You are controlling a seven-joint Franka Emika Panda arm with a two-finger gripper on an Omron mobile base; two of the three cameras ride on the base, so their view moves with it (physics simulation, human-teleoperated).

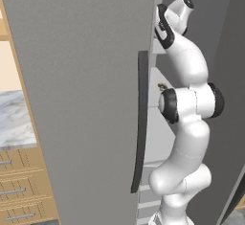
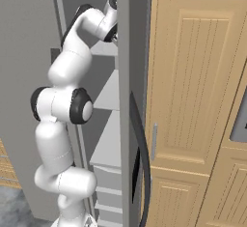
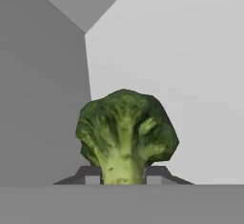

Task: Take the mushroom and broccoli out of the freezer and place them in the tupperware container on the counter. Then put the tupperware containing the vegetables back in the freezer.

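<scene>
The broccoli [image 3: 125,127], a dark-green head on a pale stalk, stands close in front of the hand in the hand view. My gripper [image 3: 124,176] is shut on its stalk, one dark fingertip [image 3: 93,175] pressed to each side. Behind it are the freezer's grey inner walls [image 3: 181,51]. My arm reaches up into the open freezer [image 1: 191,42] past its big grey door [image 1: 81,99]. A tiny tan-brown lump, the mushroom [image 1: 161,86], peeks out on a shelf beside my elbow. The tupperware container is out of view.
The door's long dark handle [image 1: 142,123] runs down next to my arm. Light grey shelves [image 2: 108,139] stack below the hand. The marbled counter [image 1: 16,118] over wooden drawers [image 1: 19,185] lies far left. Tall wooden cabinets [image 2: 193,76] stand right of the freezer.
</scene>
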